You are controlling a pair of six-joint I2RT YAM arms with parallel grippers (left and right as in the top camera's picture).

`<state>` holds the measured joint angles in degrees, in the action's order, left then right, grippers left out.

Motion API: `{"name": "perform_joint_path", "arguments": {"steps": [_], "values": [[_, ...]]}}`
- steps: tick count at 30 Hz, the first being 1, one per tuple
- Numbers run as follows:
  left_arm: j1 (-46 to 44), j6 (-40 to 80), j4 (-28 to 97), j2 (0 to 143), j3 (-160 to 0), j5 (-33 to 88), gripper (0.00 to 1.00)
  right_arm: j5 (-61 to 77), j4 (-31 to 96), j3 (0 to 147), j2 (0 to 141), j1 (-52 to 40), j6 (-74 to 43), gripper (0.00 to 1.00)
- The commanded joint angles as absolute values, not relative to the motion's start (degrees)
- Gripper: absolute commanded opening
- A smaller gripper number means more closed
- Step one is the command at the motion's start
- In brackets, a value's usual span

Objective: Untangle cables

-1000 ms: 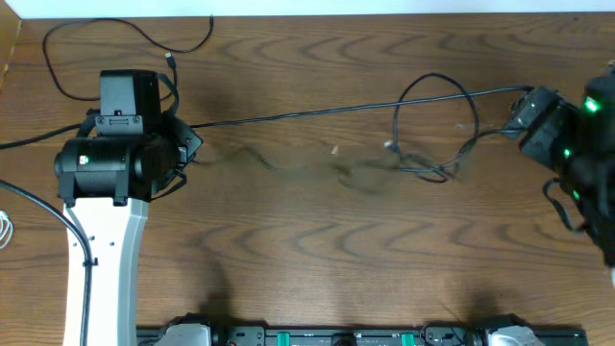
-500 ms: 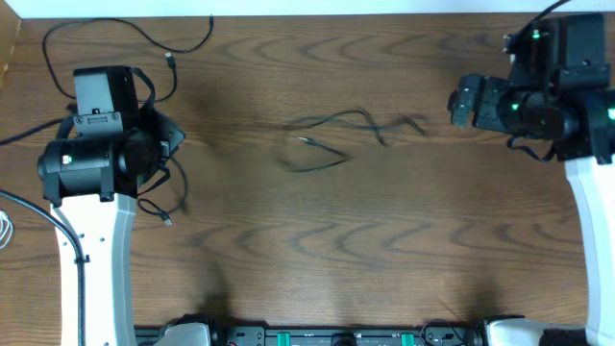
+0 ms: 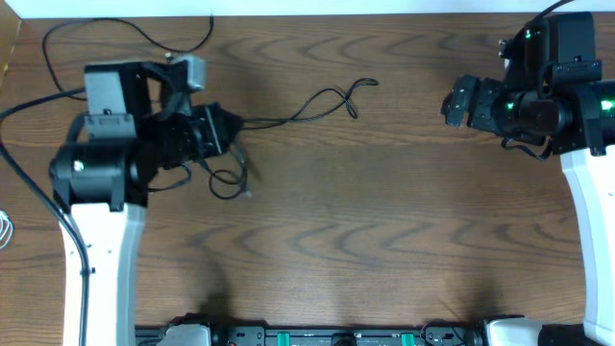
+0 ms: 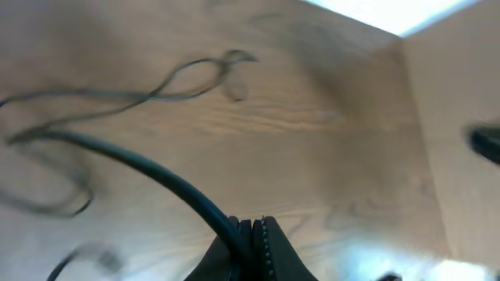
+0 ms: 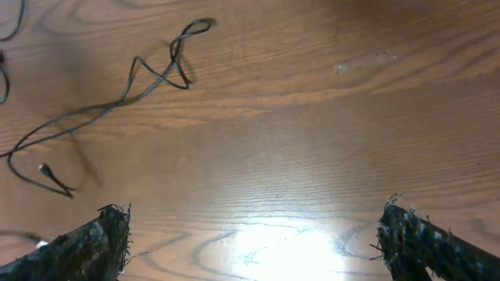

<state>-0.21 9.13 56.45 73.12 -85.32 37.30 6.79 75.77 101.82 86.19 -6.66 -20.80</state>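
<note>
The black cable (image 4: 156, 176) has swung left since a moment ago. My left gripper (image 4: 251, 234) pinches it left of the tabletop's centre, and its length trails rightward. My right gripper (image 3: 449, 106), spread wide, sits nearer the free looped end.

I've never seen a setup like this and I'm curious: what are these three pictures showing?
A robot's left arm and right arm work at a wooden table. The overhead picture looks straight down. The other two come from a camera on each wrist, looking past that arm's own gripper. The left gripper is shut on a thin black cable that trails across the table into a loose loop. The right gripper is open and holds nothing. A second black cable lies near the far left corner.
</note>
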Motion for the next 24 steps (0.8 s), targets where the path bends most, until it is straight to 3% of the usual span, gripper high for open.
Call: {"name": "perform_joint_path", "arguments": {"steps": [1, 7, 14, 17, 18, 19, 21, 24], "values": [[-4.6, 3.6, 54.5, 67.3, -86.8, 41.4, 0.07, 8.3, 75.4, 102.4, 87.0, -7.3, -20.8, 0.99], [-9.8, 2.6, 50.4, 59.2, -88.1, 38.4, 0.07, 13.5, 73.5, 102.3, 88.5, -8.8, -21.2, 0.99], [-9.8, 18.3, 59.7, 56.4, -88.0, 5.6, 0.08, 13.7, 71.9, 102.3, 91.1, -11.9, -21.2, 0.99], [-9.8, 23.7, 63.9, 58.3, -87.4, -2.0, 0.11, 13.7, 70.7, 102.3, 92.5, -12.5, -21.2, 0.99], [-9.8, 25.0, 65.1, 59.9, -87.1, -3.0, 0.28, 13.7, 70.2, 102.3, 93.2, -12.8, -22.2, 0.99], [-9.8, 25.0, 65.9, 61.3, -87.1, -3.1, 0.36, 13.7, 69.9, 102.3, 93.8, -13.0, -22.9, 0.99], [-9.8, 25.0, 67.1, 64.3, -87.0, -3.1, 0.71, 13.6, 69.0, 102.3, 95.0, -13.6, -22.3, 0.99], [-9.7, 25.4, 67.4, 68.6, -87.0, -3.0, 0.85, 13.6, 68.3, 102.3, 97.4, -14.9, -17.9, 0.99]]}}
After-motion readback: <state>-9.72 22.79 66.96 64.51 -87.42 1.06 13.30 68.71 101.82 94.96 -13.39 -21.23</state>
